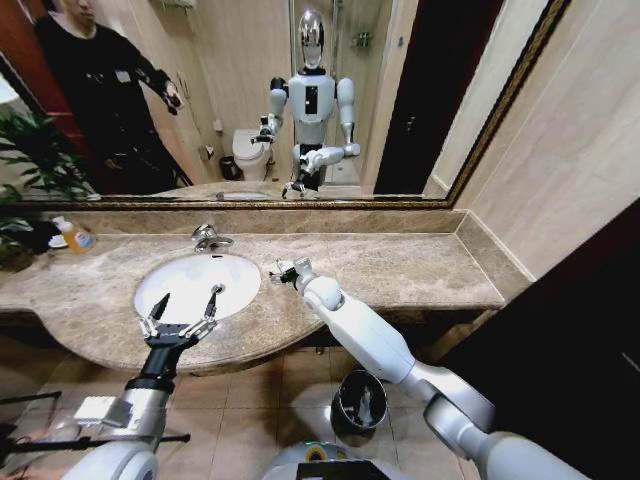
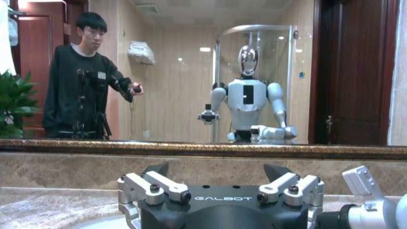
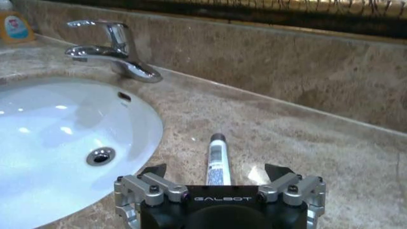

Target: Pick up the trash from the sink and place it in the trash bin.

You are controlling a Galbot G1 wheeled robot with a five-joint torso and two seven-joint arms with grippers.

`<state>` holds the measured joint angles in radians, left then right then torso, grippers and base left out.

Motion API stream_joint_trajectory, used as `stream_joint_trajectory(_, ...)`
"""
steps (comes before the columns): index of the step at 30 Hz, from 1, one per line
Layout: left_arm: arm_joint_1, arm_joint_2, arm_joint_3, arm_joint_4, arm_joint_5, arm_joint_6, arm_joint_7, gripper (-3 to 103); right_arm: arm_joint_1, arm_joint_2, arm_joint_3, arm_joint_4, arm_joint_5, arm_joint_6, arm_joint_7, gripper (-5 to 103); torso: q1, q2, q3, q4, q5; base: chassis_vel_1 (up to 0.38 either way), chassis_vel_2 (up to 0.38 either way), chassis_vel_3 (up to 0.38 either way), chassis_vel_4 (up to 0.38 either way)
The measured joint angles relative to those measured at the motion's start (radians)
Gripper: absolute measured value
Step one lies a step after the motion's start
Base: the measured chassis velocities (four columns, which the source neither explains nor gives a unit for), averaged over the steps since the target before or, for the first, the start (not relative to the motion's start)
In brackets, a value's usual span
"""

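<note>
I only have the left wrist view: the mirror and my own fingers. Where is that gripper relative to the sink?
Observer: The left gripper is open and hangs over the near rim of the sink.
Operator: And the other arm?
Observer: The right gripper is over the counter, just right of the sink. A small white tube sits between its open fingers, not clamped.
Operator: Where's the bin?
Observer: The bin stands on the floor below the counter's front edge, off to the sink's right.

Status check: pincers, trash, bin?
Left pincer open over sink. Right pincer open, tube between its fingers, above counter. Bin on floor.
</note>
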<state>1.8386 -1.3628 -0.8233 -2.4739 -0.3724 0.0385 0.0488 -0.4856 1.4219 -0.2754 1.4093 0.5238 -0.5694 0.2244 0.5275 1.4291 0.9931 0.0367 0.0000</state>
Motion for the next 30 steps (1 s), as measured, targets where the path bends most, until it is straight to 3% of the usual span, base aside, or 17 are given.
stream_joint_trajectory(4,0.0,0.0,0.0,0.0,0.0,0.0,0.0,100,0.006,0.017,0.002,-0.029,0.05,0.002,0.001,100,0.0,0.0,0.0,0.0001,0.0,0.0,0.0,0.0,0.0)
stream_joint_trajectory(15,0.0,0.0,0.0,0.0,0.0,0.0,0.0,100,0.018,0.04,0.017,-0.076,0.057,0.023,0.006,99,0.0,0.0,0.0,0.0001,-0.0001,0.0,0.0,0.0,0.0)
stream_joint_trajectory(17,0.0,0.0,0.0,0.0,0.0,0.0,0.0,100,0.018,0.043,0.02,-0.088,0.056,0.032,0.004,85,0.0,0.0,0.0,0.0001,-0.0001,0.0,0.0,0.0,0.0)
stream_joint_trajectory(18,0.0,0.0,0.0,0.0,0.0,0.0,0.0,100,0.018,0.043,0.02,-0.088,0.056,0.032,0.004,85,0.0,0.0,0.0,0.0001,-0.0001,0.0,0.0,0.0,0.0)
stream_joint_trajectory(20,0.0,0.0,0.0,0.0,0.0,0.0,0.0,100,0.014,0.043,0.02,-0.093,0.055,0.048,0.002,74,0.0,0.0,0.0,0.0001,0.0,0.0,0.0,0.0,0.0)
stream_joint_trajectory(26,0.0,0.0,0.0,0.0,0.0,0.0,0.0,100,0.011,0.038,0.021,-0.094,0.05,0.058,-0.002,58,0.0,0.0,0.0,0.0001,-0.0001,0.0,0.0,0.0,0.0)
stream_joint_trajectory(30,0.0,0.0,0.0,0.0,0.0,0.0,0.0,100,0.011,0.031,0.024,-0.095,0.045,0.065,-0.011,41,0.0,0.0,0.0,0.0001,0.0,0.0,0.0,0.0,0.0)
